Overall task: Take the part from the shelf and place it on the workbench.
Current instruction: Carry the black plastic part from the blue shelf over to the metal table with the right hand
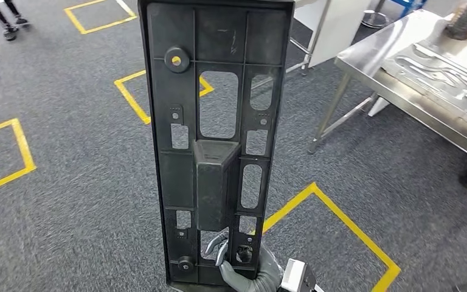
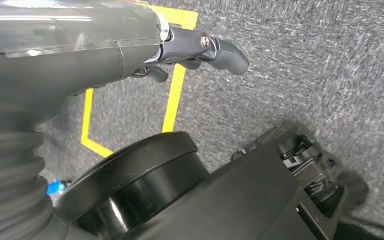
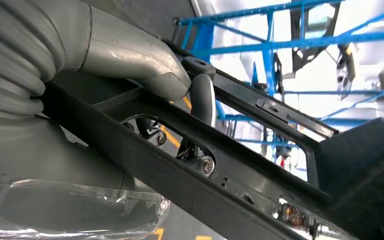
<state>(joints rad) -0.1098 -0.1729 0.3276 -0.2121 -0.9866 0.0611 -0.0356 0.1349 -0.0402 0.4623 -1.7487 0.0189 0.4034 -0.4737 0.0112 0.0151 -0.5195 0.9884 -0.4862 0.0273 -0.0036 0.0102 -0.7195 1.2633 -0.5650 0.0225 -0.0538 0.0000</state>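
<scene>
The part (image 1: 219,140) is a long black plastic panel with several cut-outs and a boxy block at its middle. It stands upright in front of me in the head view. My right hand (image 1: 246,271) grips its lower end, with fingers (image 1: 222,246) poking through a cut-out. In the right wrist view the grey thumb (image 3: 145,70) lies over the part's rim (image 3: 180,180) and a finger (image 3: 202,97) reaches through an opening. The steel workbench (image 1: 371,67) stands at the upper right, apart from the part. My left hand (image 2: 130,55) hangs above the carpet with nothing in it.
A grey moulded panel (image 1: 444,67) lies on the workbench. Yellow tape squares (image 1: 328,207) mark the grey carpet. A person's feet (image 1: 9,24) stand at the far left. A white panel (image 1: 334,30) stands behind the part. Blue shelf framing (image 3: 270,40) appears behind my right hand.
</scene>
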